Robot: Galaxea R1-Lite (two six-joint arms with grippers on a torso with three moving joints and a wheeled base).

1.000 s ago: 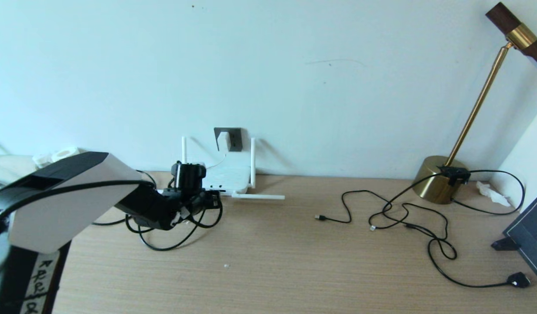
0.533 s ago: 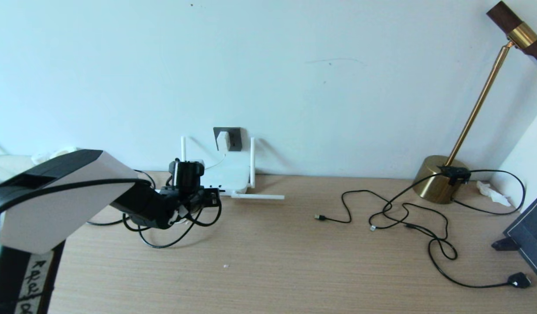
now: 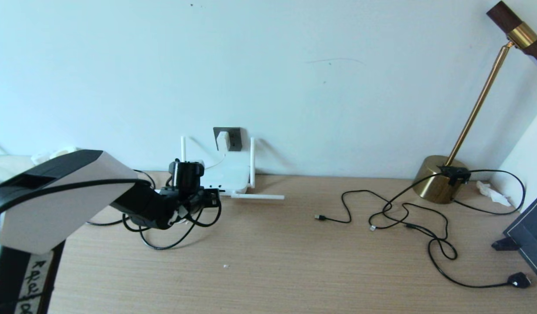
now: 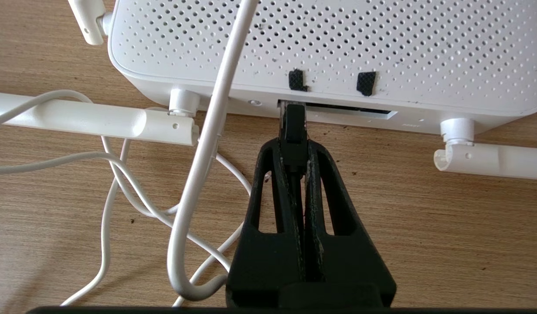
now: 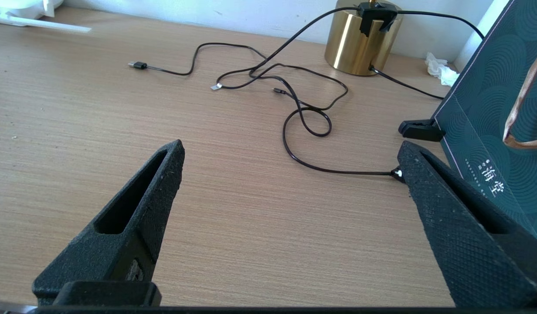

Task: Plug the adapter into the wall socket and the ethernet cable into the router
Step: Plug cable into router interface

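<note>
Right now my left gripper is clamping the ethernet cable by its plug, fingers closed tight on both sides of it. The plug tip is sitting at the left end of the dark port slot on the router edge; I cannot tell how deep it is seated. In the head view the left gripper is sitting low over the table, right at the router front, with black cable loops lying under my arm. The adapter is sitting in the wall socket just above the router, its thin white cord running down past the router beside my fingers. Two antennas are standing upright; two more are lying flat on the table. My right gripper is hovering wide open over bare table, gripping nothing, near a dark green bag. Thin black cables are lying loose on the right side, near the brass lamp base.
</note>
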